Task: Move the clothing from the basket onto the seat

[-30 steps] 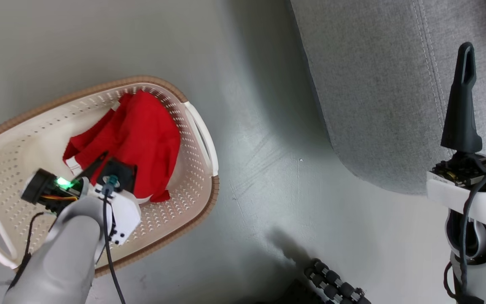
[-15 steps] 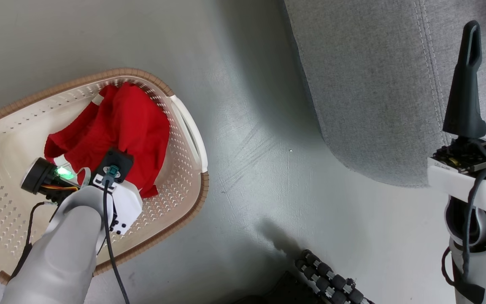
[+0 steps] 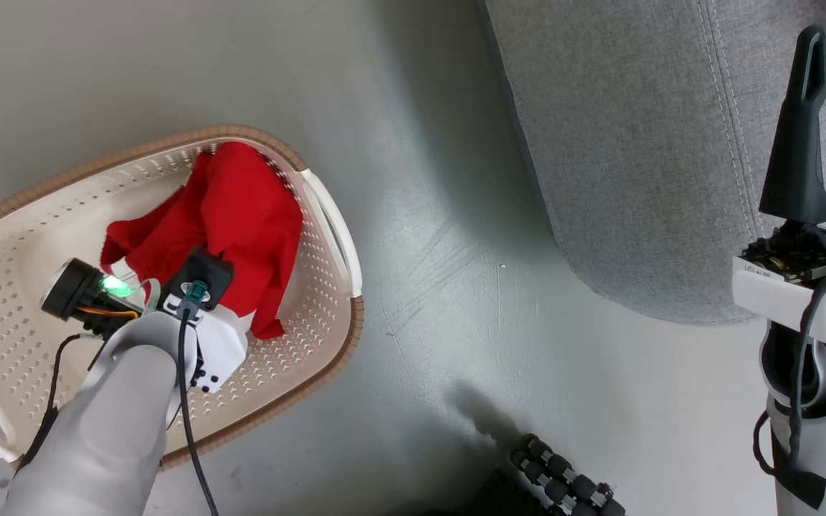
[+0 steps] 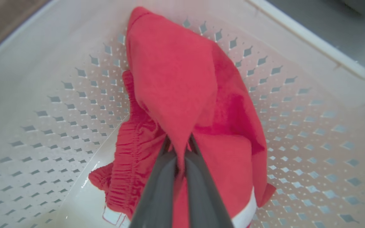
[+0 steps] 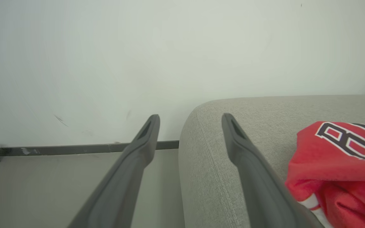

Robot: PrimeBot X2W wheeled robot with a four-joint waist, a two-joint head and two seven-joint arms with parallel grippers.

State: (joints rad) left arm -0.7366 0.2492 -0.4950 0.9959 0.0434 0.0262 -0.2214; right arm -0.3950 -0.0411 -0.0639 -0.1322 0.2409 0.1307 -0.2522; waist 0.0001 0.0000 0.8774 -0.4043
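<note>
Left wrist view is showing you the left gripper [image 4: 179, 142] clenching a fold of the red clothing [image 4: 176, 79] at frame centre, inside the basket [image 4: 59, 95]. Your right gripper [image 5: 190, 122] is standing released; another red garment [image 5: 337, 158] is lying lower right on the seat [image 5: 265, 110].

Bright red clothing [image 4: 176, 72]; cream basket [image 3: 11, 244] with diamond perforations, brown rim; grey woven seat [image 3: 635, 143].
</note>
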